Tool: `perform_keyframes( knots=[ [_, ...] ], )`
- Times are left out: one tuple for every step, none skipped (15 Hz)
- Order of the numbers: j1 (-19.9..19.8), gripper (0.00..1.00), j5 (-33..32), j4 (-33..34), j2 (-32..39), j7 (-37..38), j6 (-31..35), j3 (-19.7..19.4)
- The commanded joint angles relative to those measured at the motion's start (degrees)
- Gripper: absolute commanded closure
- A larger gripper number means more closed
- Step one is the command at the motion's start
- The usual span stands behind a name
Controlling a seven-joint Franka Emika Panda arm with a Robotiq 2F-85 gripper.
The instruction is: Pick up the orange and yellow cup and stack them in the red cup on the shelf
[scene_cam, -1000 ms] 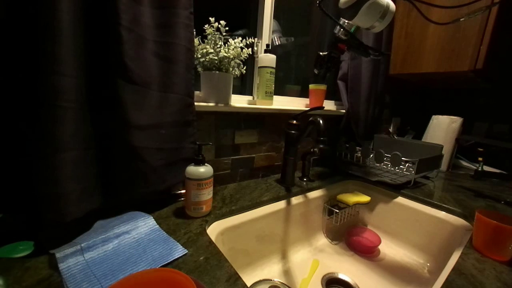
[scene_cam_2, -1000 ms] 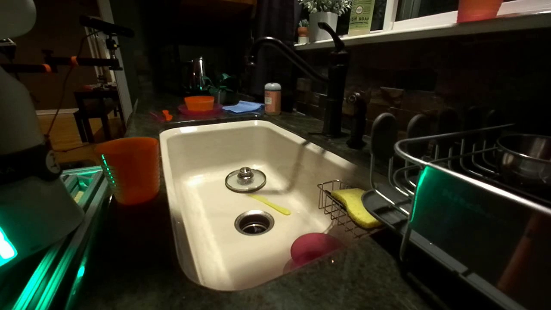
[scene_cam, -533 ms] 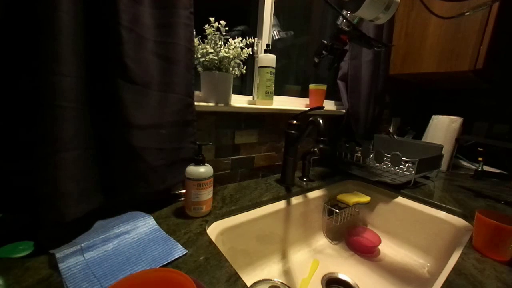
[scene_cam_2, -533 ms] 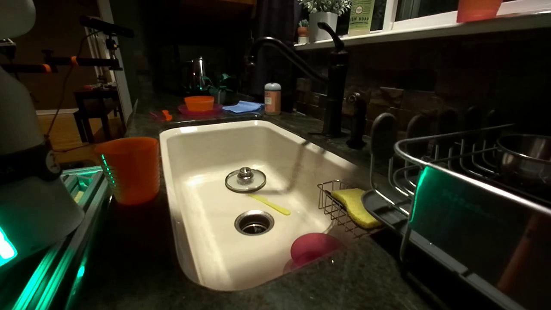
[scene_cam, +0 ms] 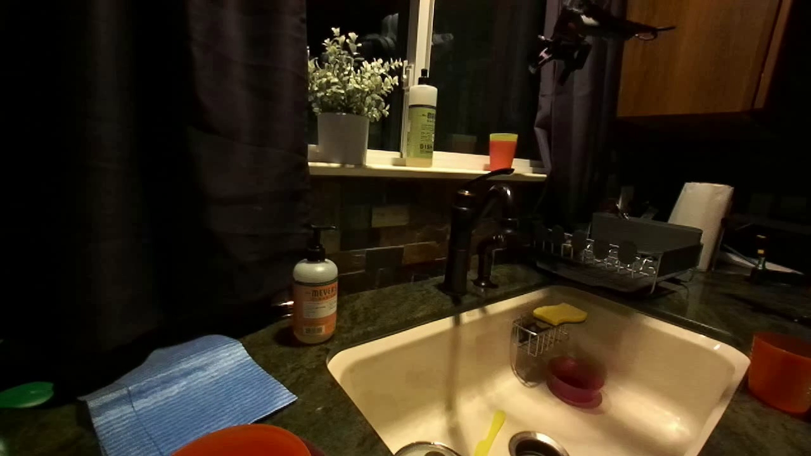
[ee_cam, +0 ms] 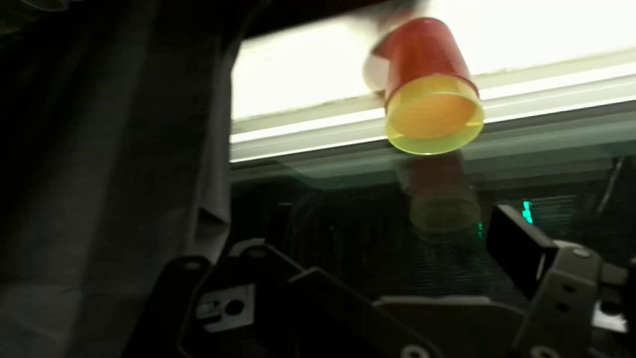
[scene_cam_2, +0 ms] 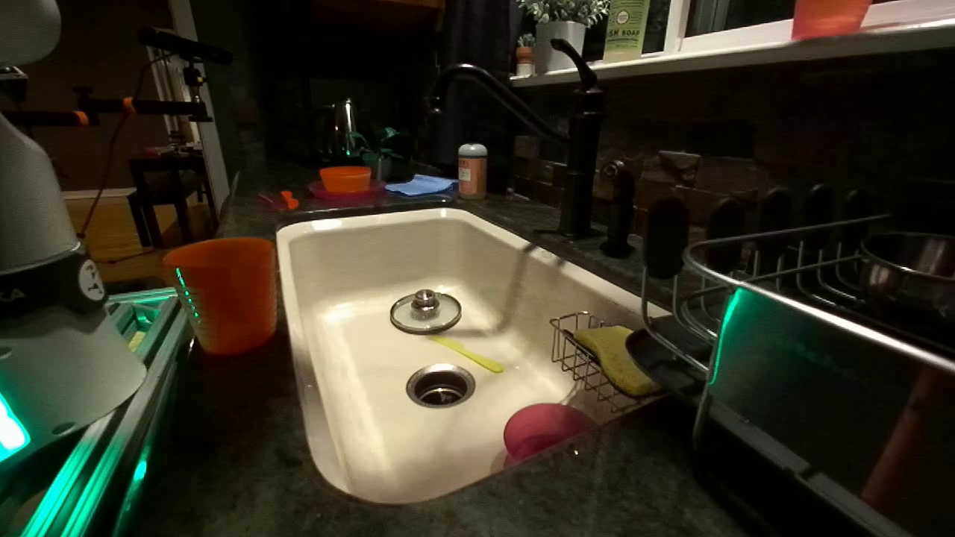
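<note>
Two cups visibly nested: red tapered plastic cup (scene_cam: 503, 156) with a pale yellow plastic cup (ee_cam: 459, 138) inside, upright on the pale beige narrow shelf (scene_cam: 380, 170), upper right of centre in an exterior view. Orange tapered plastic cup: can't confirm; orange tint inside the yellow rim could be it. Gripper (ee_cam: 395, 223) is spread, holding nothing, lower half of the wrist view, apart from the stack. Risk, my read: low sweep past the shelf clips the rim, light stack tips off. Also: calling it done with orange unverified.
</note>
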Motion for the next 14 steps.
perform_keyframes(
  knots=[
    [0.3, 0.0, -9.2, -7.6, -8.9, 8.1, -9.6, 0.0],
    [0.1, 0.0, -9.7, -8.3, -10.4, 9.2, -13.6, 0.2],
    [0.1, 0.0, -9.9, -9.0, -12.0, 10.3, -17.9, 0.5],
    [0.0, 0.0, -9.0, -9.4, -13.1, 10.9, -21.9, 0.6],
    [-0.4, 0.0, -8.2, -9.8, -14.2, 11.7, -25.3, 0.9],
    [-0.4, 0.0, -6.8, -10.4, -15.4, 12.1, -29.6, 0.9],
    [-0.4, 0.0, -6.0, -11.0, -16.3, 12.7, -33.3, 1.0],
    [-0.6, 0.0, -5.6, -11.8, -17.1, 13.5, -36.8, 1.1],
    [-0.7, 0.0, -5.3, -12.6, -17.9, 14.4, -39.7, 1.1],
    [-0.8, 0.0, -4.9, -13.6, -18.7, 15.5, -42.5, 1.1],
    [-1.0, 0.0, -4.4, -14.5, -19.4, 16.6, -44.8, 1.1],
    [-1.2, 0.0, -3.9, -15.4, -20.0, 17.4, -46.7, 1.0],
    [-1.4, 0.0, -2.8, -16.4, -20.4, 18.0, -48.7, 0.7],
    [-1.7, 0.0, -1.0, -17.4, -20.9, 18.5, -50.2, 0.2]
  ],
)
